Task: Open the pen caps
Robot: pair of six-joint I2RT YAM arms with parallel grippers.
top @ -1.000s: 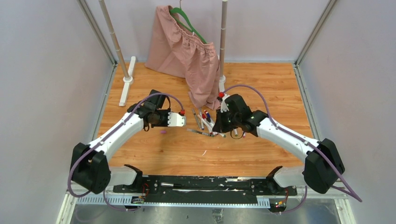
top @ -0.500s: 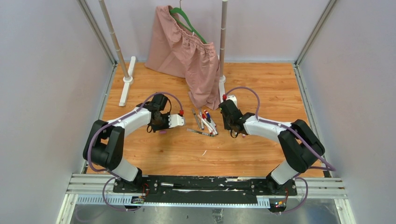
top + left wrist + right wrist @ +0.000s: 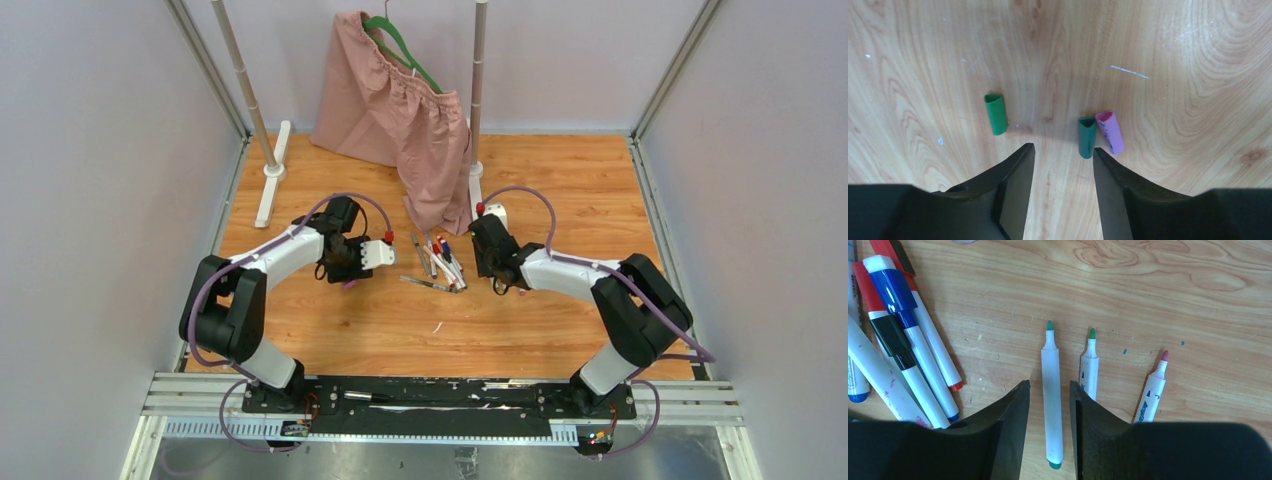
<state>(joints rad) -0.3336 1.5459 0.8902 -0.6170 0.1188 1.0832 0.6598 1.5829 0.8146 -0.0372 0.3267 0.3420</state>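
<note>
Three loose pen caps lie on the wood in the left wrist view: a green cap (image 3: 996, 114), a dark teal cap (image 3: 1086, 136) and a purple cap (image 3: 1110, 131) touching it. My left gripper (image 3: 1063, 148) is open and empty just short of them; in the top view the left gripper (image 3: 383, 254) is left of the pen pile. My right gripper (image 3: 1048, 385) is open astride an uncapped white pen (image 3: 1052, 405) on the table, with a gap on both sides. Two more uncapped pens (image 3: 1090, 371) (image 3: 1153, 390) lie to its right. Capped pens with blue (image 3: 890, 287) and black (image 3: 893, 337) caps lie left.
The pen pile (image 3: 440, 262) sits between the grippers in the top view. A pink garment (image 3: 400, 110) on a green hanger hangs at the back between two rack poles with white bases (image 3: 272, 172). Grey walls close in the left and right sides.
Both arms have folded down, bringing the grippers lower towards the table. The right gripper has come over the uncapped pens. In the last half second both grippers have been moving and opening.
</note>
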